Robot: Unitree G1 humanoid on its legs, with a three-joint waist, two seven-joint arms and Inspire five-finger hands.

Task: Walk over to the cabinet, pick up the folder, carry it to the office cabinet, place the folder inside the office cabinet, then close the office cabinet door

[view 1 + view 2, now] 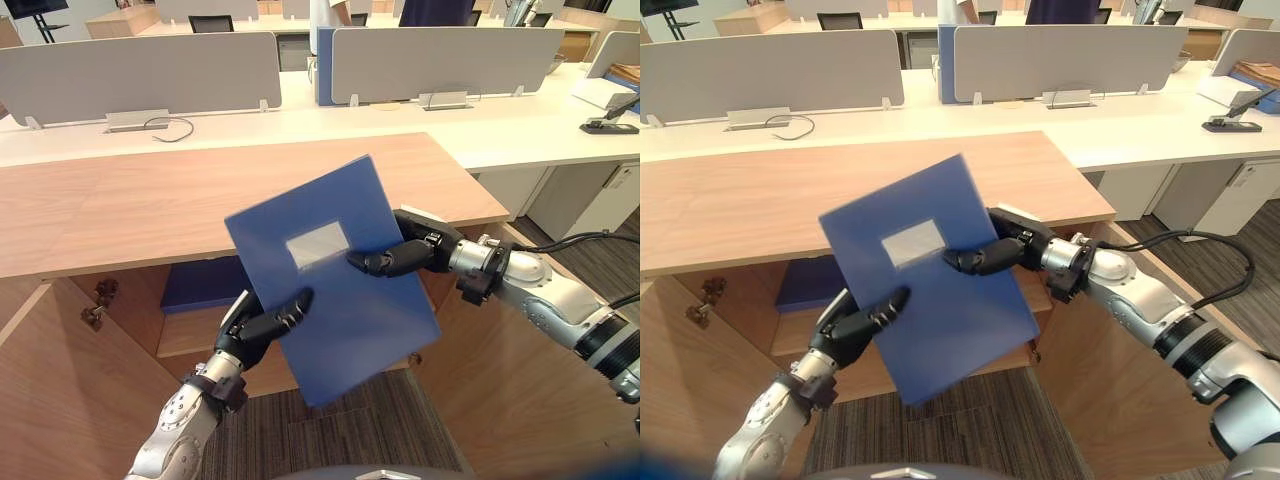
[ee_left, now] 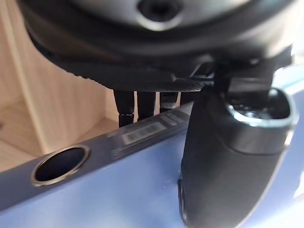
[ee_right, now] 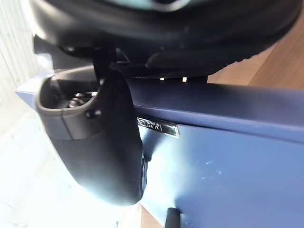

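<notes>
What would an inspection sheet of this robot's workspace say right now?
Surface: wooden cabinet top; the doors below it stand open.
Job's things: blue folder, tilted, held in the air in front of the open cabinet.
Clutter: a dark blue item lies on the shelf inside the cabinet.
Hands: left hand pinches the folder's lower left edge; right hand pinches its right edge.
Cables: a dark cable loops on the white desk behind.
Surroundings: grey desk dividers; a black device on the desk at right.
</notes>
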